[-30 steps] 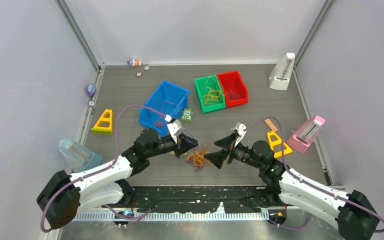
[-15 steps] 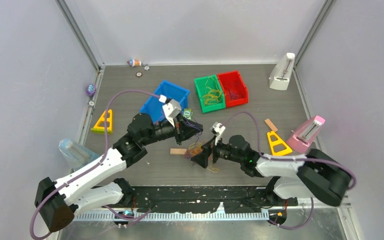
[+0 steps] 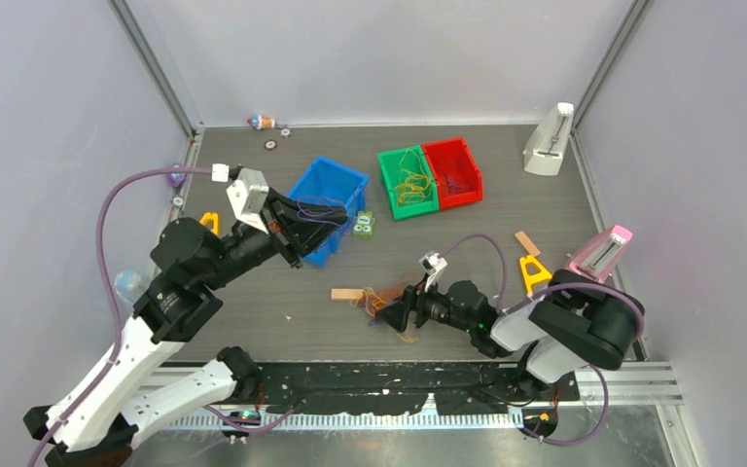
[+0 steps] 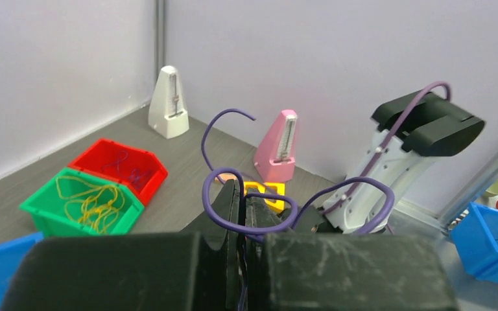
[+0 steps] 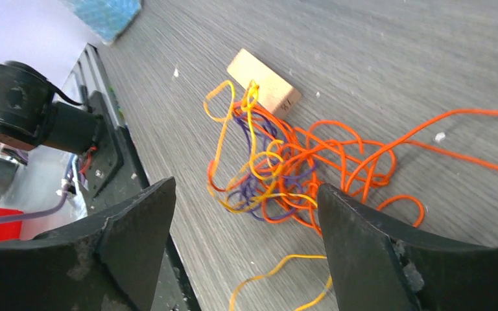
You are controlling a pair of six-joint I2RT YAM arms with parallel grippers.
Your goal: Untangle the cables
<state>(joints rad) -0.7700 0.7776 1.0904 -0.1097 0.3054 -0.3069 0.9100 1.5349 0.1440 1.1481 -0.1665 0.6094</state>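
Note:
A tangle of orange, yellow and purple cables (image 3: pixel 381 300) lies on the table near the front. In the right wrist view the tangle (image 5: pixel 279 170) lies just beyond my open right gripper (image 5: pixel 245 189), which sits low over the table (image 3: pixel 390 315) holding nothing. My left gripper (image 3: pixel 297 226) is raised beside the blue bin (image 3: pixel 342 183) and is shut on a purple cable (image 3: pixel 319 210). In the left wrist view that purple cable (image 4: pixel 215 207) loops around the closed fingers of the left gripper (image 4: pixel 246 194) and hangs free.
A green bin (image 3: pixel 385 165) holds yellow cables and a red bin (image 3: pixel 471 165) holds purple ones. A wooden block (image 3: pixel 345 294) lies beside the tangle. White (image 3: pixel 549 141) and pink (image 3: pixel 598 257) metronomes stand at the right. A yellow triangle (image 3: pixel 535 274) lies nearby.
My left gripper has risen and swung back left towards the blue bin, carrying the purple cable away from the tangle. My right gripper has moved left and down to the tangle.

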